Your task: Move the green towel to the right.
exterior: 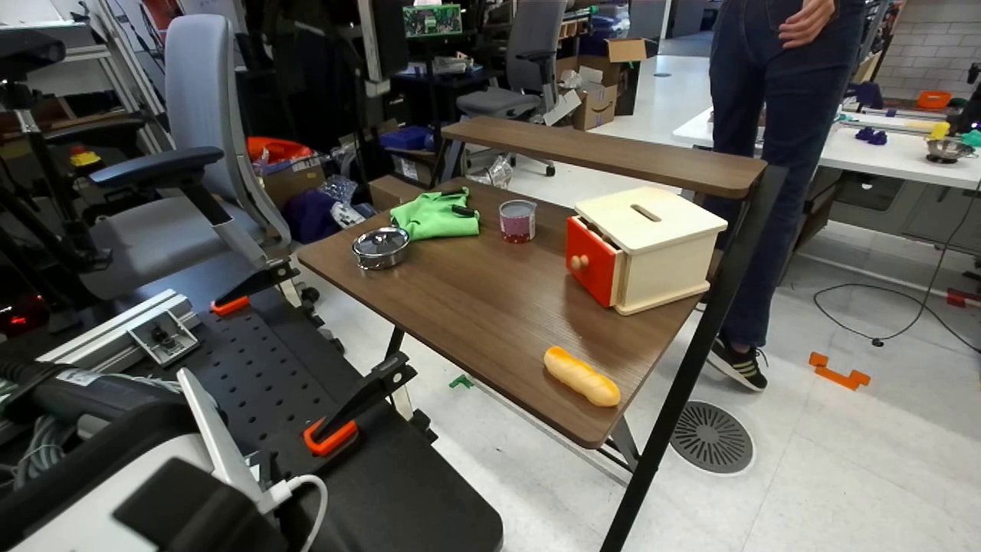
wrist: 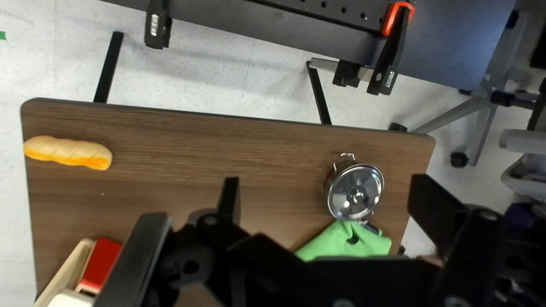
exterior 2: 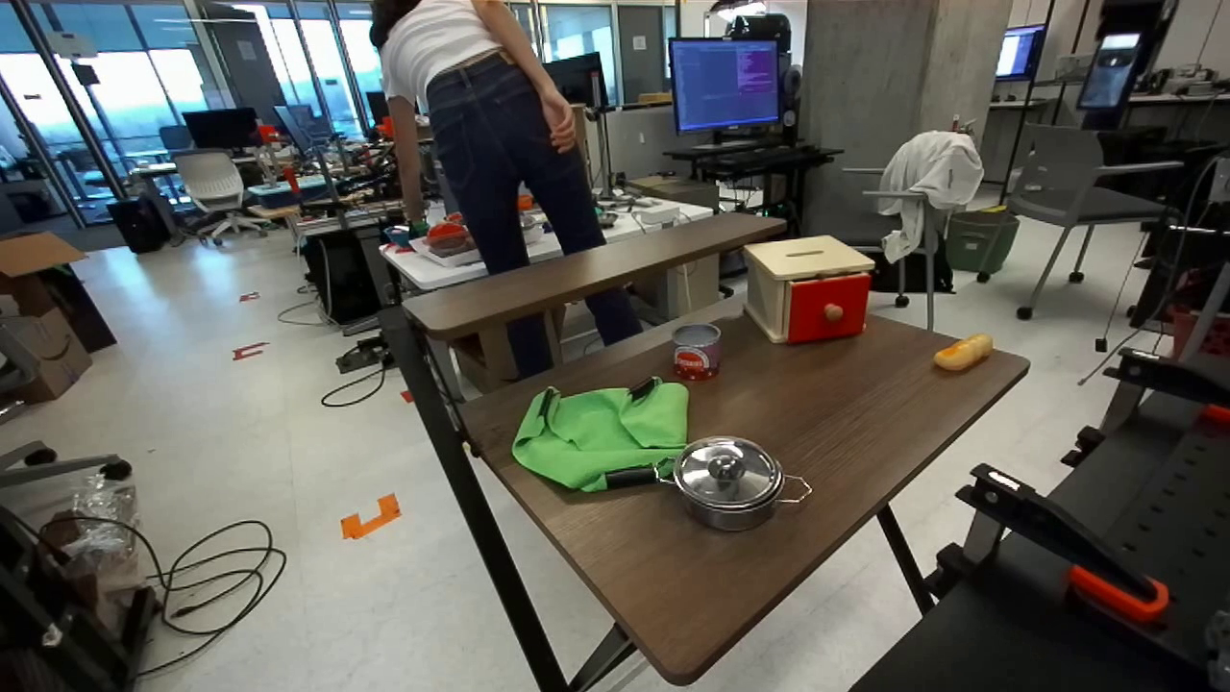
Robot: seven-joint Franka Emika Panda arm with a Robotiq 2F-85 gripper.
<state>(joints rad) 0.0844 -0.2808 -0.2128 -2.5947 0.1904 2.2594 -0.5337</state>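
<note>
Fingers [wrist: 433,209] are hanging wide apart over the table [wrist: 256,157], gripping nothing. Taking the side of the black bench [exterior: 383,475] as near, bread [exterior: 582,377] is lying near right, out of play. Lidded pot [exterior 2: 728,485] is sitting near left. Green towel [exterior 2: 605,437] is lying crumpled just behind it, far left, touching or almost, can't tell which. Step in hand is looking like reaching for that towel: best is coming down on a high fold away from the pot, pinching cloth only, and lifting before carrying so the pot isn't dragging along. Can [exterior: 517,221] is standing just right of the towel, so carrying is needing a high path or a way around. Wooden box [exterior: 647,249] is standing far right, probably marking the limit for setting down. Person [exterior: 789,100] is standing beyond the far edge
</note>
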